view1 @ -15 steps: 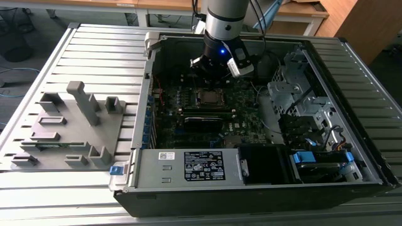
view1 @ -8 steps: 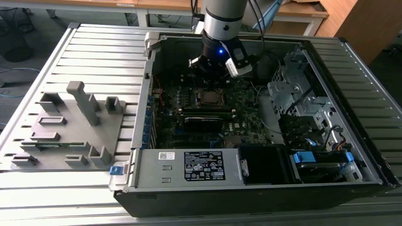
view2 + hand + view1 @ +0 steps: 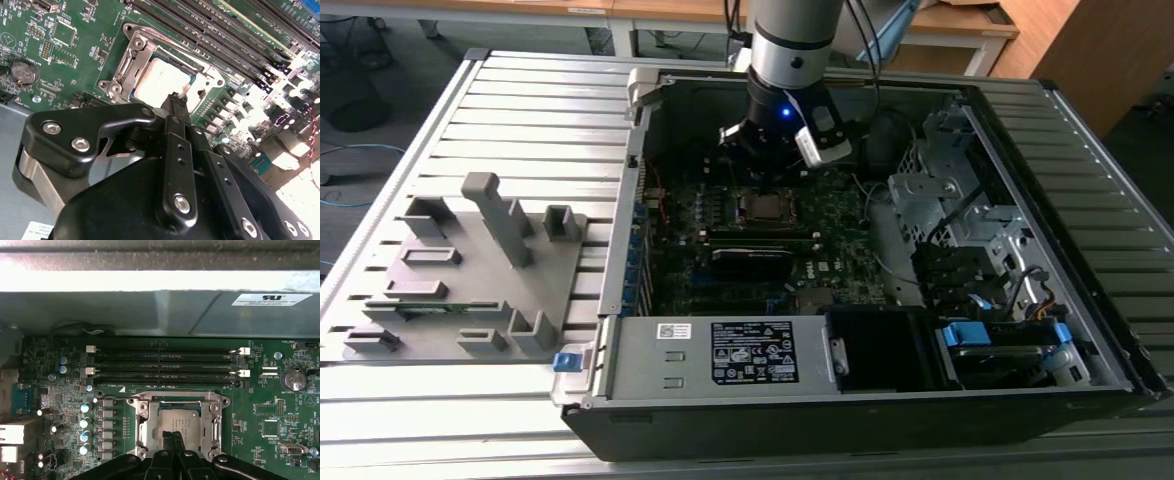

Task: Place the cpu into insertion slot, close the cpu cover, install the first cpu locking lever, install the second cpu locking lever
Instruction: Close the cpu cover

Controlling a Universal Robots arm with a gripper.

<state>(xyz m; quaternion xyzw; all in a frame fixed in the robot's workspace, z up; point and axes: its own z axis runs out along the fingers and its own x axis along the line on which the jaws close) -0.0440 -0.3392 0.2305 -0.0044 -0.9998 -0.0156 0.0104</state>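
On the exterior view's left, a pale grey plastic fixture plate with upright posts and blocks [image 3: 467, 270] lies on the ribbed grey metal surface [image 3: 534, 90]. Just beside it, toward the exterior view's right, is the open black and silver computer case [image 3: 854, 425], its dark green circuit board [image 3: 707, 265] exposed. Along the case's near edge sits a silver metal box with a black and white label [image 3: 670, 352], with a small blue plastic tab [image 3: 566, 361] at its corner.

Near the board's middle is the small square dark insertion slot with a silver rim [image 3: 746, 208]. The grey cylindrical robot arm [image 3: 794, 40] hangs over it, a blue light [image 3: 783, 110] glowing on its wrist, and the black jaws point down right above the slot.

In both wrist views the jaws are drawn together, tips touching or nearly so, with nothing seen between them. The small flat square cpu with a dull grey metal top [image 3: 175, 421] [image 3: 157, 80] lies in the slot, directly below the tips; whether they touch it cannot be told. The thin silver metal cpu cover frame [image 3: 142, 427] [image 3: 131, 62] lies flat around the cpu, whose top shows through the cut-out. Long narrow black memory slots [image 3: 165, 365] [image 3: 210, 30] run beside the slot, and a round silver coin battery [image 3: 292, 380] [image 3: 25, 72] sits apart on the board.

Further to the exterior view's right stand a silver metal drive cage [image 3: 947, 200] and blue plastic clips [image 3: 963, 333].
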